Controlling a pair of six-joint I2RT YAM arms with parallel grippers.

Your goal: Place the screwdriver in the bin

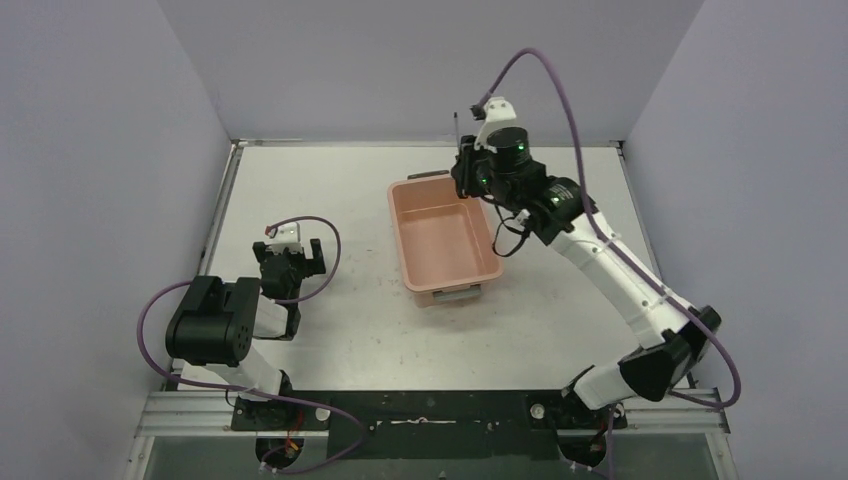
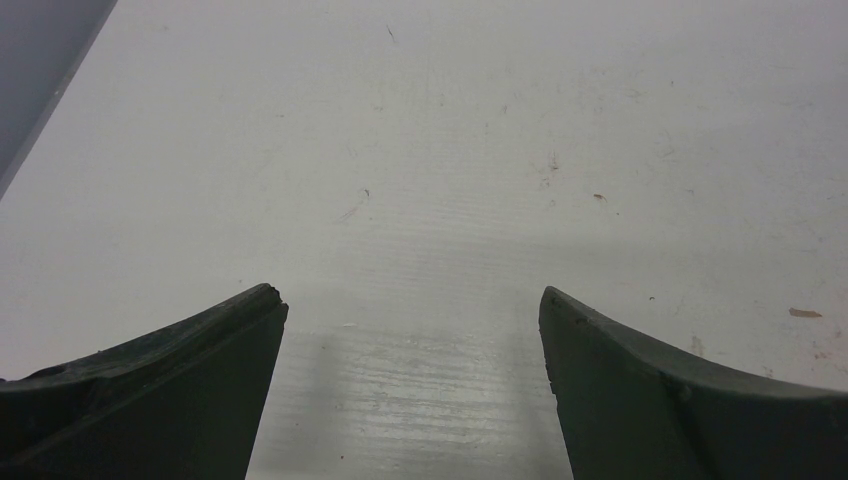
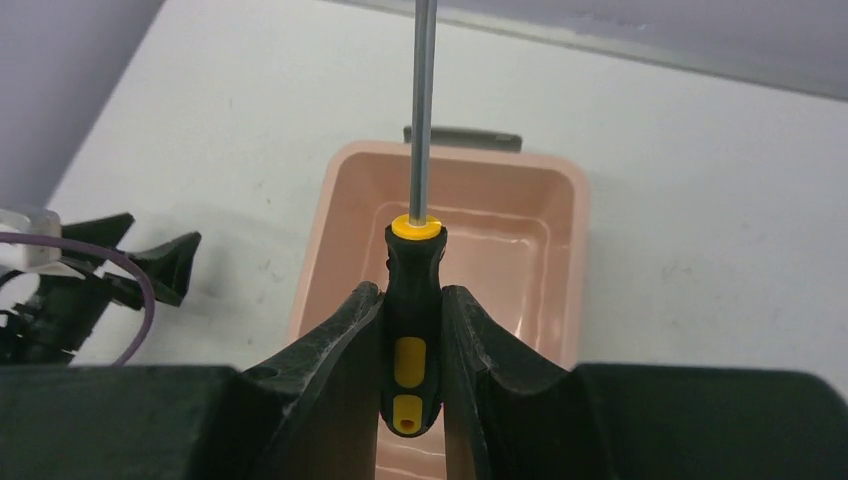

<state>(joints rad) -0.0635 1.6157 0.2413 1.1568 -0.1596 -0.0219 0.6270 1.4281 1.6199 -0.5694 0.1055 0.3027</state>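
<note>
My right gripper (image 3: pixel 412 292) is shut on the black handle of the screwdriver (image 3: pixel 414 255), which has yellow inserts and a yellow collar. Its thin metal shaft points away from the wrist camera. In the top view that gripper (image 1: pixel 468 176) hangs over the far end of the salmon-pink bin (image 1: pixel 402 245), and the screwdriver's shaft (image 1: pixel 456 128) sticks out beyond it toward the back wall. Below the held tool, the bin (image 3: pixel 340 215) shows an empty inside and a grey handle at its far end. Left of the bin, my left gripper (image 1: pixel 298 258) (image 2: pixel 412 295) is open over bare table.
Grey walls close in the white table (image 1: pixel 330 180) on the left, back and right. The bin's near grey handle (image 1: pixel 455 293) faces the arm bases. A purple cable (image 1: pixel 330 250) loops beside the left wrist. The left gripper's fingers (image 3: pixel 150 262) show at the left edge of the right wrist view.
</note>
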